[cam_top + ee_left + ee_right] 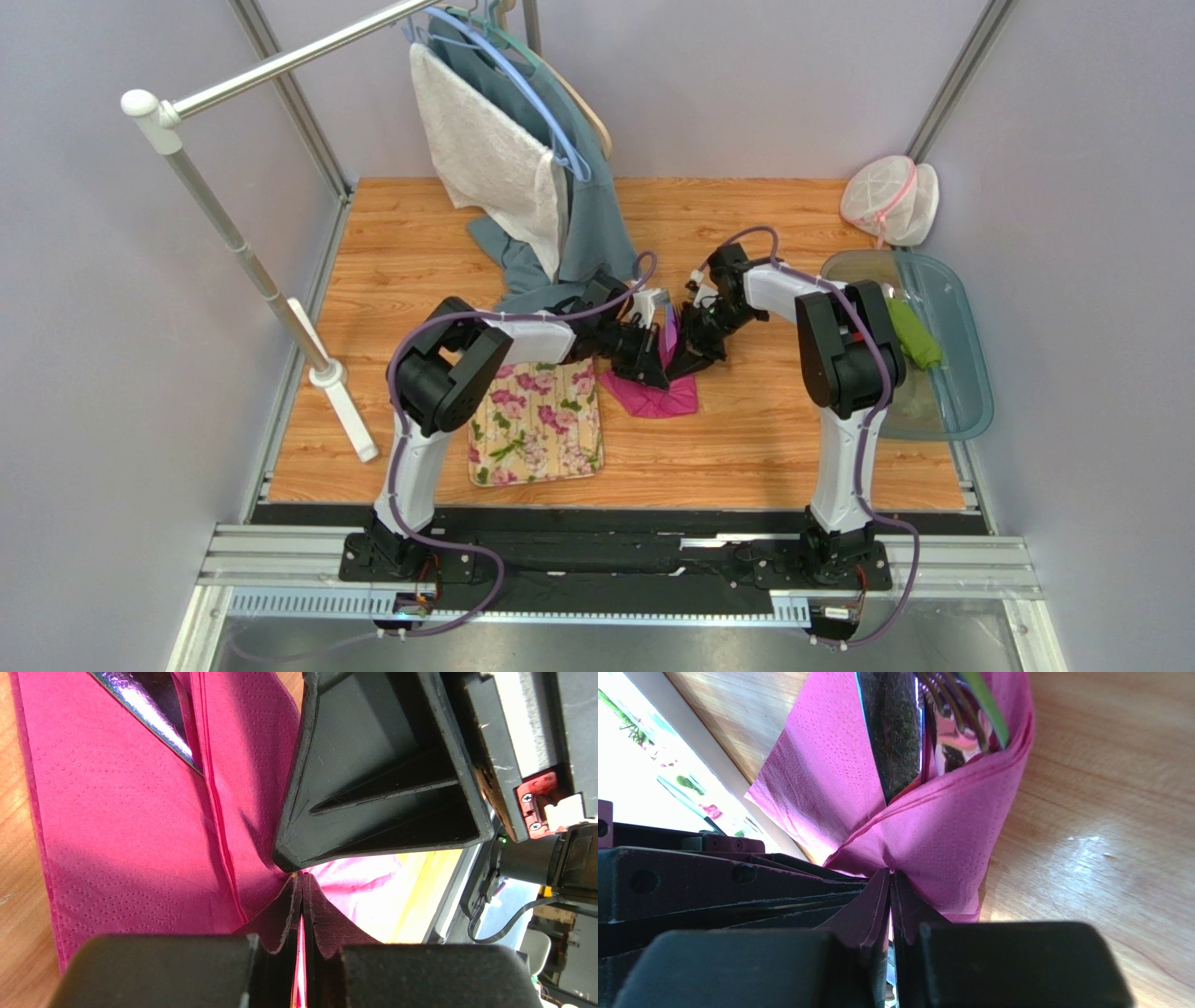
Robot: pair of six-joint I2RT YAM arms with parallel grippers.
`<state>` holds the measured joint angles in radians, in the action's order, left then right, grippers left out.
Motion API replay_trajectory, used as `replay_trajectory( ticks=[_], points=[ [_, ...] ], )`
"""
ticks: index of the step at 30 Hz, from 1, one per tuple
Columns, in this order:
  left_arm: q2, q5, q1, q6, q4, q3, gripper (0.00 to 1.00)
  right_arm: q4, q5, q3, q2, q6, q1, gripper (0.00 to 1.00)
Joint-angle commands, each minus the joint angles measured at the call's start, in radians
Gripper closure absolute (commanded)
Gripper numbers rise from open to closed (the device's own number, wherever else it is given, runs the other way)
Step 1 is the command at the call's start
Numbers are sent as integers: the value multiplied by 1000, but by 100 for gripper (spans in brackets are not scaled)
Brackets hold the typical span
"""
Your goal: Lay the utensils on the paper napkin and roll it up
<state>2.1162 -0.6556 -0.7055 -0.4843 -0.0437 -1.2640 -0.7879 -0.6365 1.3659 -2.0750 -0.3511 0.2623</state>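
The magenta paper napkin [657, 392] lies mid-table, folded partly over the utensils. In the right wrist view the paper napkin [948, 833] wraps fork tines [955, 710] and a dark flat blade [896, 735]. The left wrist view shows one shiny utensil [151, 710] lying on the paper napkin [126, 826]. My left gripper [648, 357] and right gripper [690, 350] meet tip to tip over the napkin. The left gripper [302, 882] is shut, with a pink edge pinched between its pads. The right gripper [890, 876] is shut on a gathered fold of the napkin.
A cream flowered mat [536, 420] lies just left of the napkin. A grey-blue cloth [582, 224] and a white towel [484, 154] hang from a rack [253, 266] at the back left. A clear tray [954, 371] with a green object [912, 333] and a mesh bag [888, 200] sit at right.
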Motion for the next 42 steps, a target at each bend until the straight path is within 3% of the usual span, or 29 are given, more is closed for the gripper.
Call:
replay_trajectory(
  ticks=[1,9,22,25,30,42],
  points=[
    [34,71,-6,42,105,-26,95,12,42,15,15,9,-18,87],
    [53,114,-6,78,157,-58,97,-10,24,68,58,-42,-9,82],
    [-1,136,-14,122,203,-55,96,-14,181,36,-77,15,12,88],
    [-41,119,-3,133,193,-37,93,-17,205,22,-95,27,3,92],
    [-154,10,0,164,122,11,80,-19,207,7,-96,26,-6,95],
    [-144,8,-72,151,93,17,80,-13,170,10,-86,21,-9,96]
  ],
)
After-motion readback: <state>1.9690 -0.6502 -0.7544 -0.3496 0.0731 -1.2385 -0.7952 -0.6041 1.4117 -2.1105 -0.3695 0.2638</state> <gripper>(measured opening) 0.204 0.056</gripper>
